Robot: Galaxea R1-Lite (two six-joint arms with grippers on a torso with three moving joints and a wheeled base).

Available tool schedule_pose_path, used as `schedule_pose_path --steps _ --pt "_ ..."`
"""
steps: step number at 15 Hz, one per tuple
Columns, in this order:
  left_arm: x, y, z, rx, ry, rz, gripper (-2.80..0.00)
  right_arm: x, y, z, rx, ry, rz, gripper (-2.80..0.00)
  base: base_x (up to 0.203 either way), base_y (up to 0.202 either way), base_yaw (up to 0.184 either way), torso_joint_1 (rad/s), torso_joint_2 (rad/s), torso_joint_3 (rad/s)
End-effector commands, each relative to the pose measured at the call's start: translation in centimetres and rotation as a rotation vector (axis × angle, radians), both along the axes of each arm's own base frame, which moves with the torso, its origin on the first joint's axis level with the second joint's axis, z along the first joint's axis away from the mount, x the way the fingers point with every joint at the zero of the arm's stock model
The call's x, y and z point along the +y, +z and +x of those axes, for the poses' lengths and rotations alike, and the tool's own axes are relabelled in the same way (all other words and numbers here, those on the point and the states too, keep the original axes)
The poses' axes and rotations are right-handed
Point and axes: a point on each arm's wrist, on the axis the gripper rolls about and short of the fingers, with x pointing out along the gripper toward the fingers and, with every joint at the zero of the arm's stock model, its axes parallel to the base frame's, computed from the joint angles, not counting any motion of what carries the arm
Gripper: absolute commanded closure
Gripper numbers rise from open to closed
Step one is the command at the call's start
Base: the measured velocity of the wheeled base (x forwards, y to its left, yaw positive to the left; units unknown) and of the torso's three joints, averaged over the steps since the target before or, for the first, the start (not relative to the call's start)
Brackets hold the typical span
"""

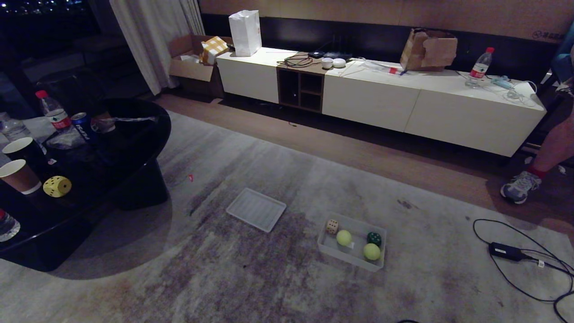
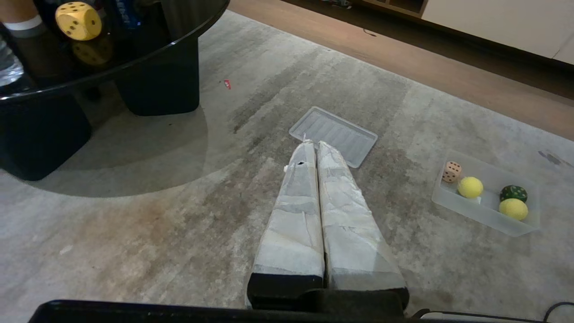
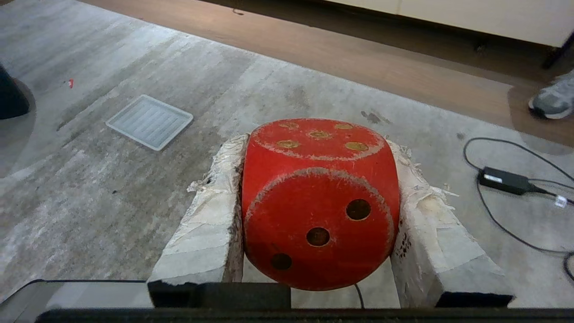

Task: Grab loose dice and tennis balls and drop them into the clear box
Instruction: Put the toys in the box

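My right gripper (image 3: 316, 146) is shut on a red die (image 3: 320, 202) and holds it above the carpet. The clear box (image 1: 326, 247) sits on the carpet. Inside it are a beige die (image 1: 332, 226), a dark green die (image 1: 374, 238) and two tennis balls (image 1: 344, 237) (image 1: 371, 251). A yellow die (image 1: 57, 186) rests on the black round table (image 1: 116, 148) at the left. My left gripper (image 2: 314, 144) is shut with nothing in it and hangs over the carpet. Neither arm shows in the head view.
A flat ribbed clear lid (image 1: 256, 209) lies on the carpet left of the box. Cups, bottles and a can crowd the table. A power adapter with cables (image 1: 506, 251) lies at the right. A person's leg and shoe (image 1: 520, 186) stand near the low white cabinet (image 1: 403, 103).
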Motion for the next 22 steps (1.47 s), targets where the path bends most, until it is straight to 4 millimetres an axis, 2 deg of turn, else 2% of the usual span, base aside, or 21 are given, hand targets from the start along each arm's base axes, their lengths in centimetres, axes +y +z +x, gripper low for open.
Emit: schedule_pose_path --steps 1,5,22 --pt "0.00 -0.05 0.02 0.004 0.001 0.000 0.00 0.00 -0.24 0.08 0.009 0.001 -0.001 0.00 0.000 0.000 0.000 0.000 0.00 0.000" --pt "0.00 -0.04 0.02 0.003 -0.001 0.002 0.00 0.00 -0.24 0.08 0.009 0.001 -0.001 0.00 0.000 0.000 0.000 0.000 0.00 -0.065" --pt "-0.01 -0.04 0.02 0.003 -0.002 0.004 0.00 0.00 -0.24 0.08 0.009 0.001 0.002 0.00 0.000 0.000 0.000 0.003 0.00 -0.195"
